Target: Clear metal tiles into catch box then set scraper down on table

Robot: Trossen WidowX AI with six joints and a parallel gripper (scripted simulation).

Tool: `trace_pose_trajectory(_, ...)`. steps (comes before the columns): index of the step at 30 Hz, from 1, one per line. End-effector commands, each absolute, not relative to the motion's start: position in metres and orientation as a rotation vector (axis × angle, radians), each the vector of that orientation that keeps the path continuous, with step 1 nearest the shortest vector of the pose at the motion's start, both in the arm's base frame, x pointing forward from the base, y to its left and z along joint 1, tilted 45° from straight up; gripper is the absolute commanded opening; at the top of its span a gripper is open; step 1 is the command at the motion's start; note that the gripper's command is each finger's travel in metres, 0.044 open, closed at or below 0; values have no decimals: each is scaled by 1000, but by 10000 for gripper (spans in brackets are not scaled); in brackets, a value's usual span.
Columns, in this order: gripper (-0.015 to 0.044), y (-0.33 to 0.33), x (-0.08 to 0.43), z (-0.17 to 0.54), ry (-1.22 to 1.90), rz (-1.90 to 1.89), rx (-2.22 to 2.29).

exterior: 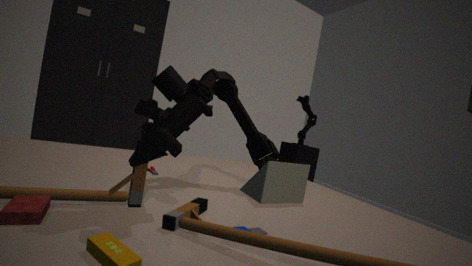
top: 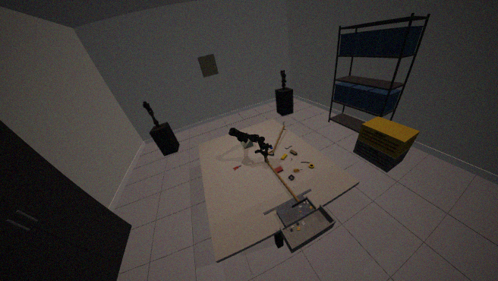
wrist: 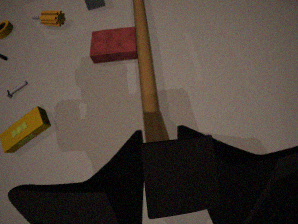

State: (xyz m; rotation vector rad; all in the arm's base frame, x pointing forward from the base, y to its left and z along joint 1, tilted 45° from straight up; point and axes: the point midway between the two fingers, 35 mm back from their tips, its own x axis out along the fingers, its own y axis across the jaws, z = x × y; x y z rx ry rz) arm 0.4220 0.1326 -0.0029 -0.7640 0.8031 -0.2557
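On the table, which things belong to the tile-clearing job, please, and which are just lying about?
For the job:
- long scraper
- bench plate
- metal tiles
- catch box

Lying about:
- red block
- yellow block
- orange screwdriver
- red-handled tool

The arm rises from its base, bends at a high elbow and slopes down to the left in the exterior view. The gripper points downward, slightly tilted, its fingers closed on an upright wooden grip.
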Motion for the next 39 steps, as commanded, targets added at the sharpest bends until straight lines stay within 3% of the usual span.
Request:
trace_pose_trajectory(1, 0, 137, 431, -1, 798, -247, -763)
trace_pose_trajectory(39, 0, 144, 491, 3, 795, -248, -762)
